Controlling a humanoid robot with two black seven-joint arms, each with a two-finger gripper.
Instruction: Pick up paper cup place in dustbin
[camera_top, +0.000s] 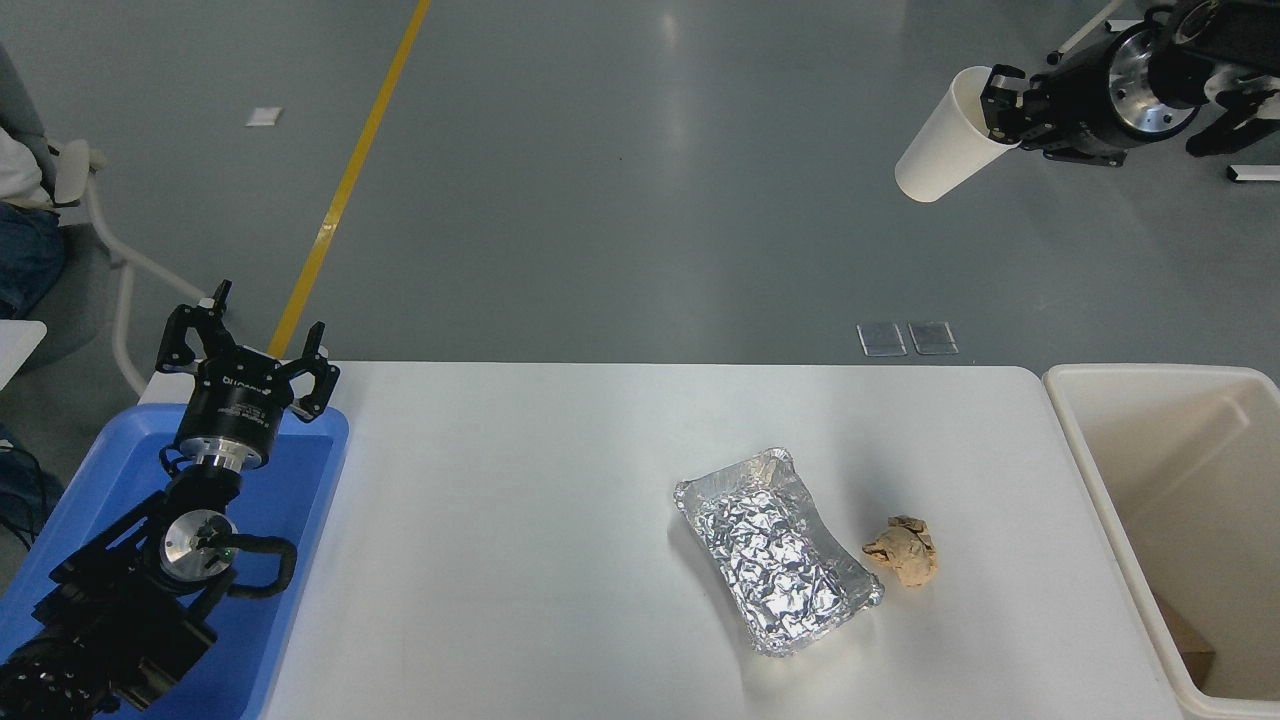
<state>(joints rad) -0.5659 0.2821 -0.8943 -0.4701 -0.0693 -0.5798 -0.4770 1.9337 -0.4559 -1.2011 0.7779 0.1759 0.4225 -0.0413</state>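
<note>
The right gripper (1000, 105), reaching in from the frame's 1 o'clock corner, holds the cup (944, 150) high in the air, its fingers (996, 78) clamped on the rim. The cup hangs tilted, rim toward the gripper and base pointing down toward 7 o'clock, over the grey floor beyond the table's (560, 560) far edge. The bin (1068, 400) stands against the table's right end at about 4 o'clock, open-topped, well below and apart from the cup; something brown lies in its near corner.

On the tabletop, a crumpled foil tray (775, 550) sits right of centre, with a brown paper ball (903, 550) just beside it at its 3 o'clock, the two apart.

At 8 o'clock the left gripper (245, 345) is parked above a blue tray (300, 480) on the table's left end, its jaws spread and gripping nothing. A person's sleeve and a chair show at the frame's 9 o'clock edge.
</note>
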